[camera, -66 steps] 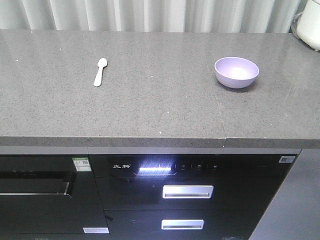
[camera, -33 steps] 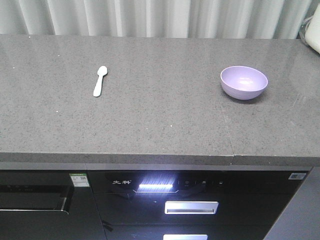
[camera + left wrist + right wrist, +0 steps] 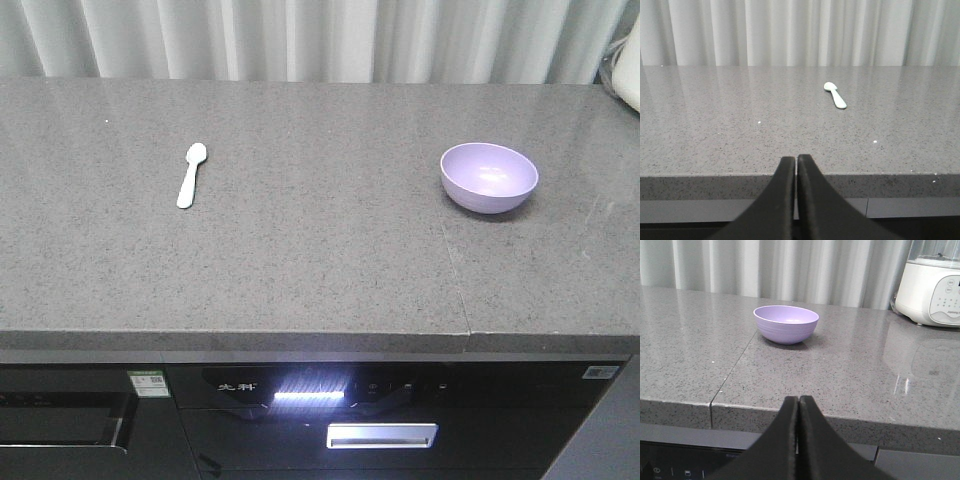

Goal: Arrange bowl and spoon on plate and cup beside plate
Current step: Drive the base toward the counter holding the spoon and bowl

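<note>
Left wrist-mounted view: the left gripper (image 3: pixel 796 158) hangs at the edge of the grey speckled stone countertop (image 3: pixel 740 130), its black fingers pressed together on nothing. The small pale mint-green plastic spoon (image 3: pixel 835 95) lies well ahead of it, a little right. The right gripper (image 3: pixel 798 399), likewise closed and empty, has the round, deep, glossy lavender plastic bowl (image 3: pixel 786 324) upright ahead, slightly left.
</note>
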